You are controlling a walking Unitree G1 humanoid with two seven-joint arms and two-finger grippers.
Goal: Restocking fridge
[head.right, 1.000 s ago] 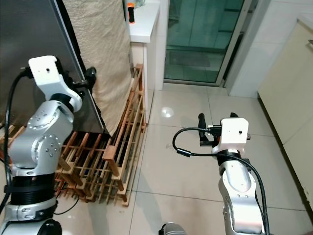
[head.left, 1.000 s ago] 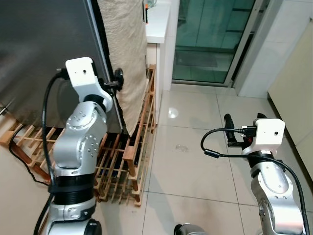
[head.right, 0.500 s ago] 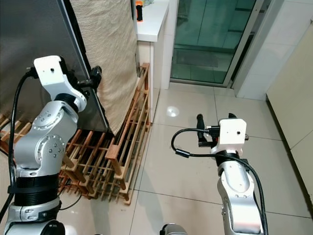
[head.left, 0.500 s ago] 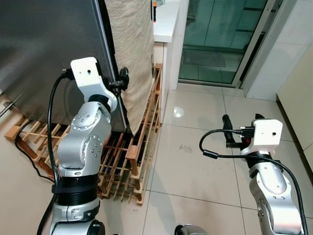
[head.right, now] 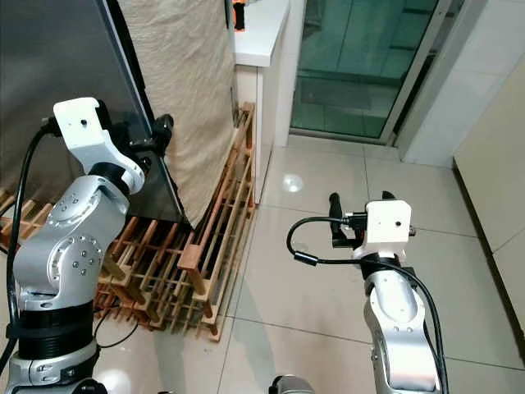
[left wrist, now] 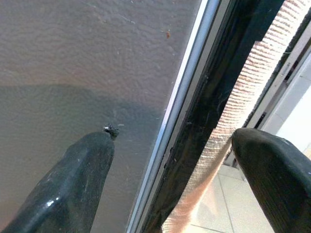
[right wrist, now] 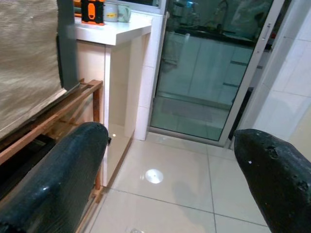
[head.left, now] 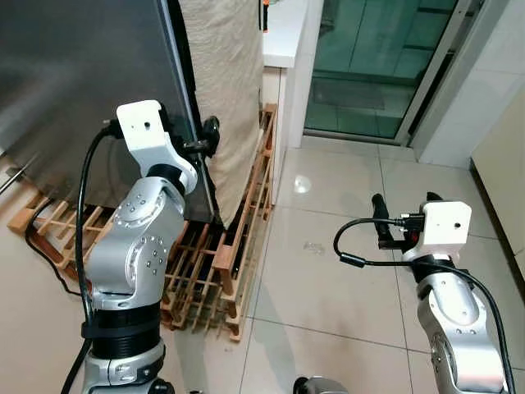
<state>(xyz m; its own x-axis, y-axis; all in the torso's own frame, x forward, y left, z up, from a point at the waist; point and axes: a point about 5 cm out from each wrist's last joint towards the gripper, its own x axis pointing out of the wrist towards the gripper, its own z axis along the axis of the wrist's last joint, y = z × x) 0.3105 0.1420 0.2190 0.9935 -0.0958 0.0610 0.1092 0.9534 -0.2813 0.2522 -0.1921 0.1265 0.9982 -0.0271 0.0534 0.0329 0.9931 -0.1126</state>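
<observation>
Restocking looks barely begun, judging by the shut fridge door and the lack of any goods in hand. Nearest, the right gripper (right wrist: 170,160) hangs over bare floor tiles (head.left: 328,271), fingers spread wide and holding nothing. Further off, the left gripper (left wrist: 172,170) is raised at the fridge (head.left: 74,74), its open fingers straddling the door's edge (left wrist: 187,97) without yet clamping it. A wooden rack (head.left: 221,254) sits below them. Opening, loading and closing all remain.
</observation>
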